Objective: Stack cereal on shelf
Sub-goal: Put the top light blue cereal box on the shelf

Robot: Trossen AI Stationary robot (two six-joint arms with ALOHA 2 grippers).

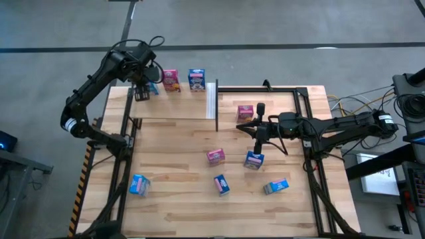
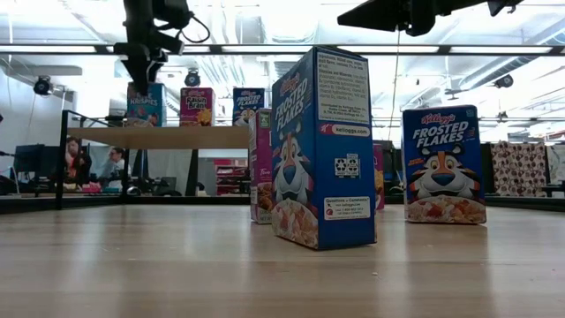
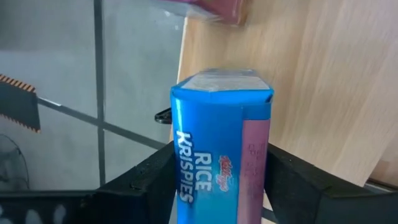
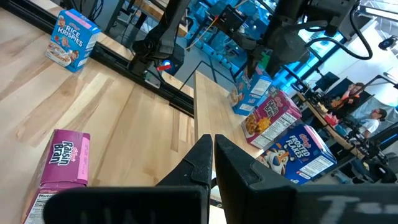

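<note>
Clearly, the left gripper (image 1: 144, 89) was letting go of a blue Rice Krispies box (image 3: 221, 155) between its fingers on the shelf (image 1: 169, 106), beside two boxes (image 1: 184, 79). Leaving it upright and flat seemed wise. The right gripper (image 4: 211, 152), fingers together and empty, waited over loose boxes (image 1: 232, 169).

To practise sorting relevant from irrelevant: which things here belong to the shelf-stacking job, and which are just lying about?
Belong: shelf; Rice Krispies box, being let go by left gripper; other cereal boxes, on shelf and tabletop; right gripper, shut, empty.
Lying about: cables beyond the tabletop; people in the room behind.
</note>
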